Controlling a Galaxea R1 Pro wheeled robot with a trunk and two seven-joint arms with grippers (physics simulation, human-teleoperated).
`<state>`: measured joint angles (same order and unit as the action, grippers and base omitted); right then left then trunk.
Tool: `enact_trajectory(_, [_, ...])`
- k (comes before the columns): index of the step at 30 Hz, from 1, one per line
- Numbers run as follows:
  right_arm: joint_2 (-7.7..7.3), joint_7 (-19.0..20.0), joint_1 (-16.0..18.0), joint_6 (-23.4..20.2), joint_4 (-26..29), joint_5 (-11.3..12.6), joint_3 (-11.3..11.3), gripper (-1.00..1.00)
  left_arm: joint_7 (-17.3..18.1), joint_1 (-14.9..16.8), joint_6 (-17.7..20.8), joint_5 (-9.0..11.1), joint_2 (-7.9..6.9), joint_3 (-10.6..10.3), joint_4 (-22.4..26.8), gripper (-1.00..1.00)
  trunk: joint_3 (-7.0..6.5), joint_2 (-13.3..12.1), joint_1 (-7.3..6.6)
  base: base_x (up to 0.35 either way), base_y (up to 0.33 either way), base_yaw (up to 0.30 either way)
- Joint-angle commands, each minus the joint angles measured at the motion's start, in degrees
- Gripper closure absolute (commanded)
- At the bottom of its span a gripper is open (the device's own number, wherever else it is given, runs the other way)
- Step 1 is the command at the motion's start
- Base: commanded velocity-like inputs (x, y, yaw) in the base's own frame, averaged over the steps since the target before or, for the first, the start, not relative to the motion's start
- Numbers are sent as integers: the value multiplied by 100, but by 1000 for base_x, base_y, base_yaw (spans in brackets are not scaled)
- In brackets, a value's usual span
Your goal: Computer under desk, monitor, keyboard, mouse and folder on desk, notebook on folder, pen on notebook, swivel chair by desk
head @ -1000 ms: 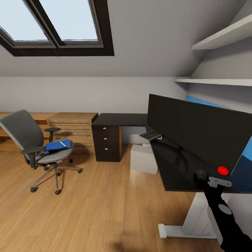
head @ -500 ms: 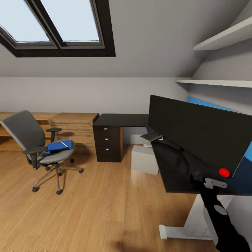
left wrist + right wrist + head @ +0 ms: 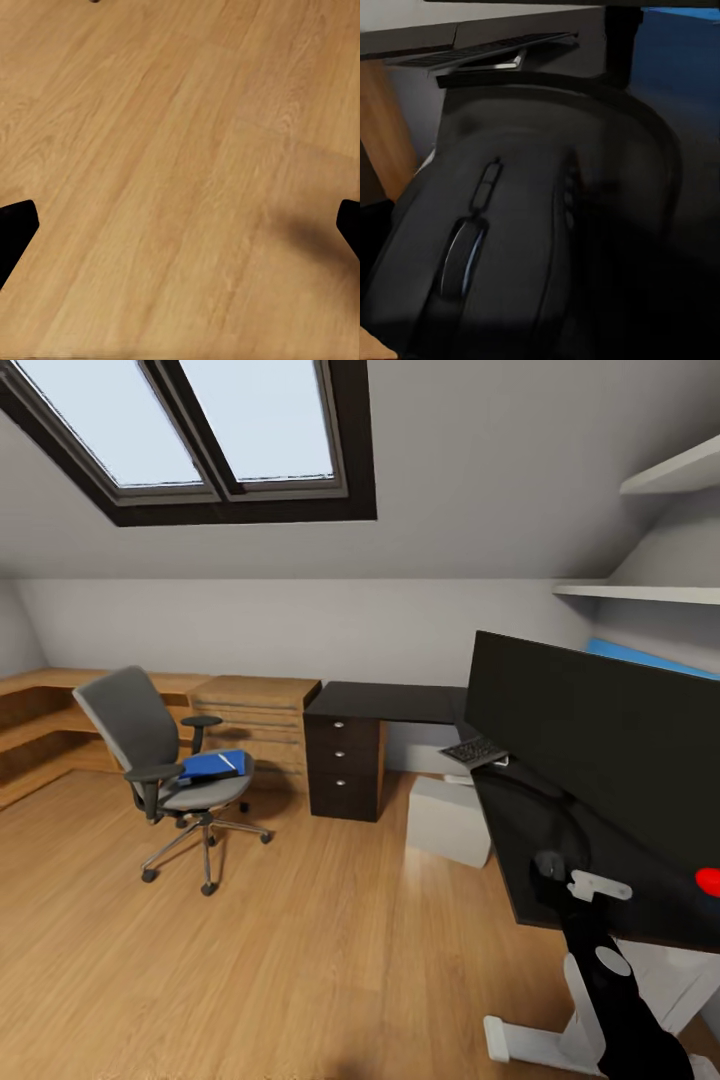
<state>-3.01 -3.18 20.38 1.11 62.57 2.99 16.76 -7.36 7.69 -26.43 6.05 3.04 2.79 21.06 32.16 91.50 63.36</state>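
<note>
Wooden floor (image 3: 300, 960) spans the head view. Chair (image 3: 165, 770), grey, stands on it well apart from the table (image 3: 560, 830), with a blue folder (image 3: 212, 764) lying on its seat. Table, black, runs along the wall; a dark drawer unit (image 3: 345, 765) sits under its far part and a pale computer (image 3: 448, 820) stands on the floor beneath its edge. Monitor (image 3: 600, 720), black screen, stands on the table near its front edge. Keyboard (image 3: 474, 751) lies beyond the monitor, overhanging the table's edge. Red object (image 3: 709, 881) rests at the front edge; identity unclear. Right arm (image 3: 610, 980) reaches up to the front edge; its tip is at the mouse.

Left wrist view: left end effector (image 3: 180, 225) spread wide, black fingertips (image 3: 15, 225) at opposite sides, bare floor between them.

Right wrist view: mouse (image 3: 480, 247), black, close up, keyboard and monitor stand (image 3: 619, 45) beyond. Right end effector: spread or pinching, cannot tell.
</note>
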Motion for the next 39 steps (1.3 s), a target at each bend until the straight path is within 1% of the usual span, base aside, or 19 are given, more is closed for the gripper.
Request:
enact_trajectory(1, [-1, -17, 1, 16, 1, 52, -6, 100, 15, 5, -20, 30, 4, 14, -6, -100, 8, 3, 0, 0, 0, 267])
enact_trajectory(9, [2, -9, 1, 14, 0, 60, -6, 100, 6, 5, -35, 28, 4, 11, -6, -100, 28, 3, 0, 0, 0, 266])
enact_trajectory(15, [36, -8, 1, 12, 0, 58, -6, 100, -1, 5, -313, 28, 4, 11, -11, -100, 44, 3, 0, 0, 0, 251])
enact_trajectory(21, [74, -14, 1, 19, 1, 53, -6, 100, -2, 5, -365, 28, 4, 11, -14, -100, 58, 3, 0, 0, 0, 244])
enact_trajectory(27, [80, -9, 1, 16, 0, 52, -6, 100, -2, 5, -371, 28, 4, 11, -14, -100, 63, 3, 0, 0, 0, 69])
enact_trajectory(39, [81, -8, 1, 19, -16, 52, -6, 100, -2, 5, -371, 28, 4, 11, -14, -100, 63, 3, 0, 0, 0, 5])
